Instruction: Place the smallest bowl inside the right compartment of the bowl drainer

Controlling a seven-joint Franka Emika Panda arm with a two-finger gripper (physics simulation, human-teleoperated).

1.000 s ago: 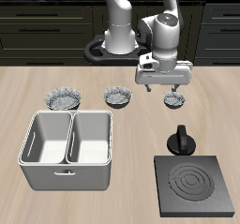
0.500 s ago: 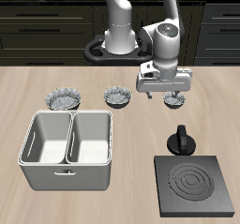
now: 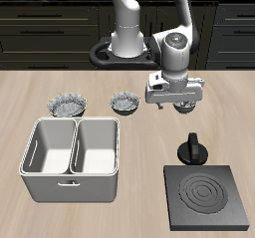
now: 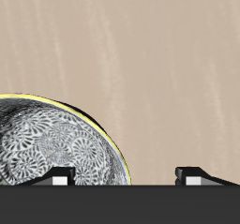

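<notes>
The smallest bowl (image 4: 56, 143) sits just beside one of the spread-apart, empty fingers (image 4: 62, 178)

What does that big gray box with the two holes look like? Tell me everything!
The bowl drainer is a light grey rectangular tub with rounded corners and a smooth, plastic-like look. A middle wall splits it into two equal deep wells, and both look empty. It sits flat on the wooden table near the front edge. A small slot shows on its front wall. Nothing touches it; the bowls and the claw are farther back.

bare tabletop (image 3: 149, 142) beside bowl drainer (image 3: 73, 158), black knob (image 3: 191, 147) standing near
</notes>
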